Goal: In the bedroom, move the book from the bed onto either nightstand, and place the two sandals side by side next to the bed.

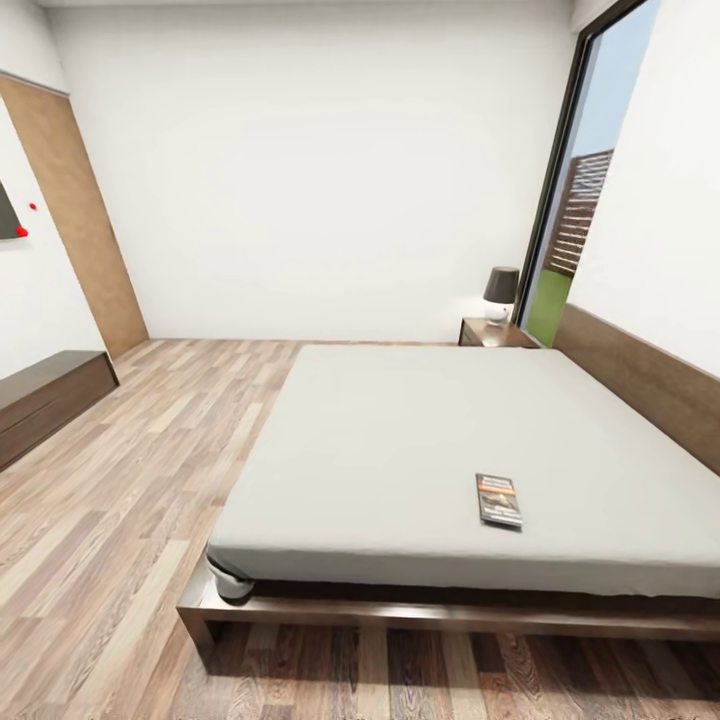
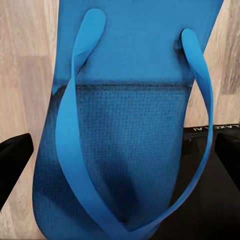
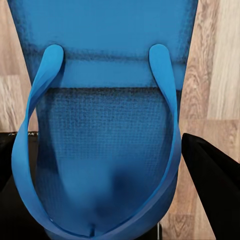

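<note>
the bed (image 1: 420,440) takes up most of the head view, a low platform with a dark-brown wooden frame, a plank-like headboard along the right wall and a smooth pale-grey mattress. the book (image 1: 498,500), thin and dark with an orange band, lies flat on the mattress near the foot edge, with bare mattress all around it. at the far head corner stands a nightstand (image 1: 490,333), dark reddish wood, carrying a small lamp (image 1: 500,292) with a dark shade, just beside the tall dark-framed window (image 1: 590,170). a long dark dresser (image 1: 45,400) sits against the left wall, well apart from the bed across glossy wood-plank floor (image 1: 120,500). in the left wrist view a bright blue sandal (image 2: 130,150) with a pebbled sole and thin straps sits right in front of the camera, black finger parts beside it; whether the left gripper clamps it cannot be told. the right wrist view shows the other sandal (image 3: 105,150) likewise, the right gripper's grip equally unclear.
</note>
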You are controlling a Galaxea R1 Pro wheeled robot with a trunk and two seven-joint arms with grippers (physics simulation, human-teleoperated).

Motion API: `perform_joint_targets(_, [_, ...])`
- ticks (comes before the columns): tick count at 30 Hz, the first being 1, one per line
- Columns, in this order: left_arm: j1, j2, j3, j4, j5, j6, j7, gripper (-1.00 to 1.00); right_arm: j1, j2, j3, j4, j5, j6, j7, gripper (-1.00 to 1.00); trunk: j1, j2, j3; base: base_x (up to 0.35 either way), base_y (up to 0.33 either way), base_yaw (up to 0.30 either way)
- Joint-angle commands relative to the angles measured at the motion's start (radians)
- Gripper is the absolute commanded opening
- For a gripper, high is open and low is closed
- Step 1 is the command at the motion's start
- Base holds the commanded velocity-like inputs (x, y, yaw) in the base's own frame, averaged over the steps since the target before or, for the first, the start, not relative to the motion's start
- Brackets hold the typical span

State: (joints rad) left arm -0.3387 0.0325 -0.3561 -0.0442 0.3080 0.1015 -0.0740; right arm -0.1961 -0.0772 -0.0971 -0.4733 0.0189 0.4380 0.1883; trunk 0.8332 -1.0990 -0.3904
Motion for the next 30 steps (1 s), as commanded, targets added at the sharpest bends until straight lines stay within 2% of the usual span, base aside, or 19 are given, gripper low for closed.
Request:
perform_joint_targets(1, [-0.005,0.001,-0.009,-0.002,0.009,0.019,0.002,-1.0,-0.004,0.001,-0.006,-0.002,0.003,0.009,0.005,-1.0,0.004,-0.008,-0.006,0.0,0.0,0.0])
perform_joint_targets(4, [-0.031,0.001,-0.009,-0.003,0.009,0.069,0.002,-1.0,-0.015,0.0,-0.008,-0.002,0.003,0.015,0.005,-1.0,0.015,-0.029,-0.02,0.0,0.0,0.0])
perform_joint_targets(7, [-0.054,0.001,-0.009,-0.002,0.009,0.09,0.001,-1.0,-0.028,-0.001,-0.008,-0.002,0.002,0.026,0.005,-1.0,0.027,-0.05,-0.035,0.0,0.0,0.0])
perform_joint_targets(12, [-0.094,0.001,-0.009,-0.002,0.008,0.114,-0.002,-1.0,-0.053,-0.004,-0.009,-0.004,0.002,0.087,0.006,-1.0,0.046,-0.085,-0.059,0.0,0.0,0.0])
perform_joint_targets(16, [-0.118,0.001,-0.01,-0.003,0.009,0.16,-0.001,-1.0,-0.066,-0.006,-0.01,-0.004,0.002,0.108,0.006,-1.0,0.061,-0.113,-0.078,0.0,0.0,0.0])
perform_joint_targets(22, [-0.143,0.001,-0.009,-0.003,0.009,0.184,0.0,-1.0,-0.084,-0.011,-0.01,-0.004,0.002,0.164,0.006,-1.0,0.084,-0.155,-0.106,0.0,0.0,0.0])
perform_joint_targets(30, [-0.185,0.001,-0.009,-0.003,0.009,0.219,0.0,-1.0,-0.112,-0.016,-0.012,-0.004,0.0,0.184,0.009,-1.0,0.115,-0.211,-0.145,0.0,0.0,0.0])
